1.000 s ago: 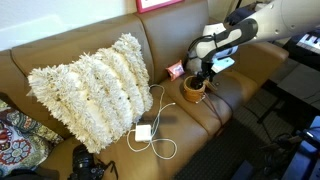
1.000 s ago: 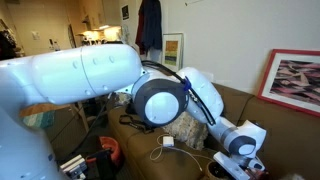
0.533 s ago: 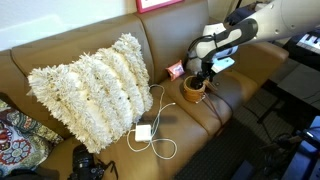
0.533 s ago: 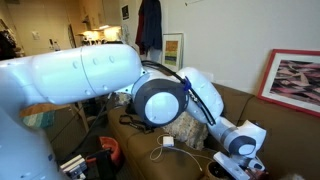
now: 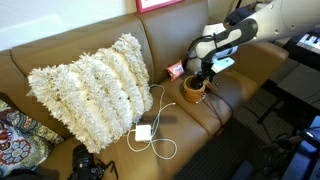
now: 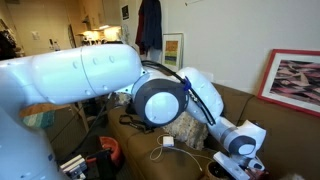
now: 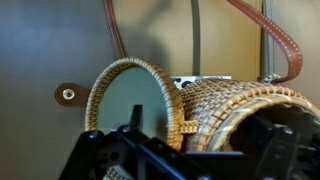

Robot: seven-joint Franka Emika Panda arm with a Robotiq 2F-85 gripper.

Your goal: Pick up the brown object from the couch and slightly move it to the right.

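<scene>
The couch (image 5: 70,50), caramel-brown leather, took up most of an exterior view. The robot arm (image 5: 265,22) reached in over one end of the seat. A white shaggy pillow (image 5: 90,90) leaned against the back cushions, well apart from the arm. The gripper (image 5: 205,74) pointed down at the brown object's rim, one finger inside its opening, its jaws spread to full width and holding nothing. The brown object stood upright on the seat cushion, near the backrest. The wrist view showed its woven wall (image 7: 240,115), a round lid (image 7: 130,100) tilted open and a thin leather strap (image 7: 110,20). A white charger (image 5: 143,132) with looped cable lay on the seat between pillow and object.
</scene>
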